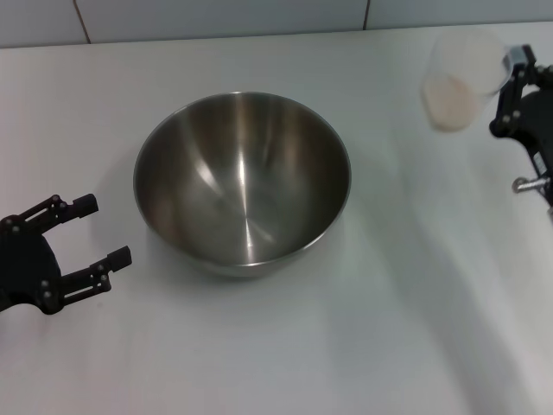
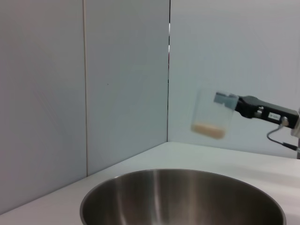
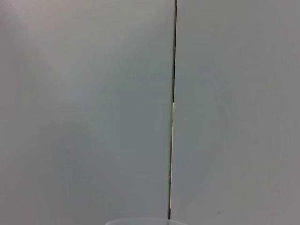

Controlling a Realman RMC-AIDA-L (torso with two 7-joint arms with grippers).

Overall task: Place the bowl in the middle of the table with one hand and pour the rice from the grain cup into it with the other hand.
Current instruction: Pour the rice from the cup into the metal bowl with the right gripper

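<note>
Above table: right end effector (image 1: 508, 82) grips grain cup (image 1: 460, 79); left (image 1: 97, 242) open, empty

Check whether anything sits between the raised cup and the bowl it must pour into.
Nothing visible does. The right pincer holds the cup with rice in the air; only bare table lies between it and the bowl.

One bowl (image 1: 242, 183), steel, empty. One clear cup (image 1: 462, 78), with one small heap of rice (image 1: 449, 97) at its bottom. Two black grippers: left (image 1: 102, 232) with fingers spread, right (image 1: 511, 82) clamped on the cup. One white table (image 1: 363, 328). Three wall panels (image 3: 84, 108) meeting at two seams.
</note>
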